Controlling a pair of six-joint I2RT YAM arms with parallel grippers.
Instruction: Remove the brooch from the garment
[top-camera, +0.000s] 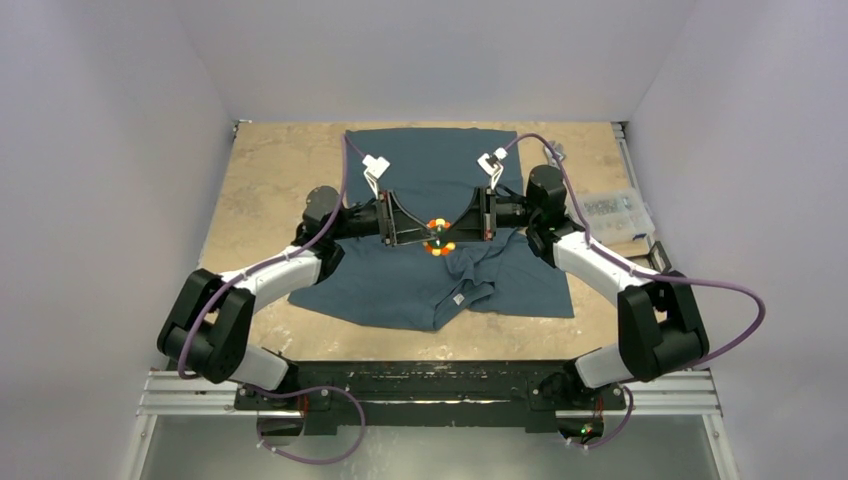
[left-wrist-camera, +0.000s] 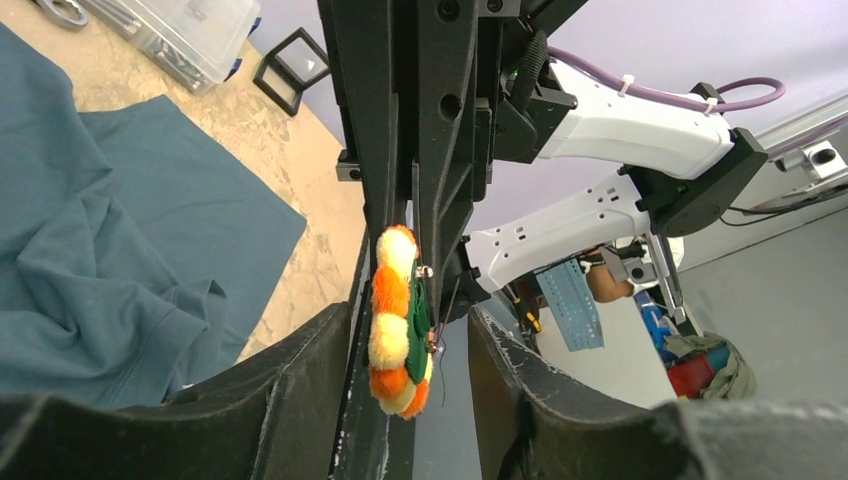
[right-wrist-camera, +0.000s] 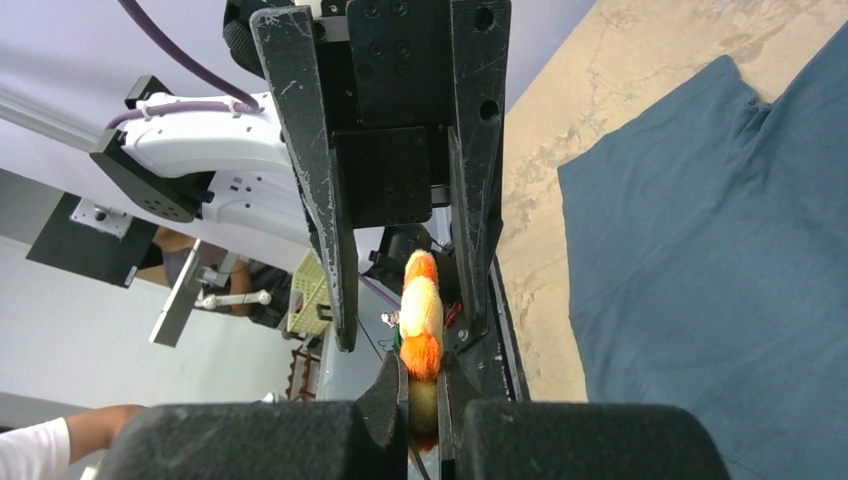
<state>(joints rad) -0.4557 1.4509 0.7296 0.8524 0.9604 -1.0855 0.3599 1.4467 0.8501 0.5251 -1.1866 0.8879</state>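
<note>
Top view. The garment (top-camera: 515, 285) is slate-blue knit spread on a mottled tan table (top-camera: 270, 170). It lies flat at the far end and is rumpled into soft folds near the collar, where a small white tag shows. Both arms fold inward and meet nose to nose over the middle of the cloth. The left gripper (top-camera: 424, 238) and right gripper (top-camera: 455, 231) are black and wedge-shaped. The brooch (top-camera: 439, 237) sits between their tips as a small round rosette, orange and yellow. A clear plastic box (top-camera: 615, 210) stands at the table's right edge.

Left wrist. The brooch is seen edge-on: fuzzy pompom-like lobes in alternating orange and pale yellow on a flat green backing, with a bit of metal fitting at the rim. This gripper's own fingers (left-wrist-camera: 300, 375) are matte black with scuffed edges. They stand spread wide on either side of the brooch and do not touch it — released. The shirt lies well off to the left, apart from the brooch.

Right wrist. The right fingertips (right-wrist-camera: 392, 390) are pinched nearly together on the brooch's lower edge — clenched on it, with the fluffy lobes rising above the pads. The opposite gripper's long, scratched fingers hang splayed around it. Blue cloth lies well apart to the right.
</note>
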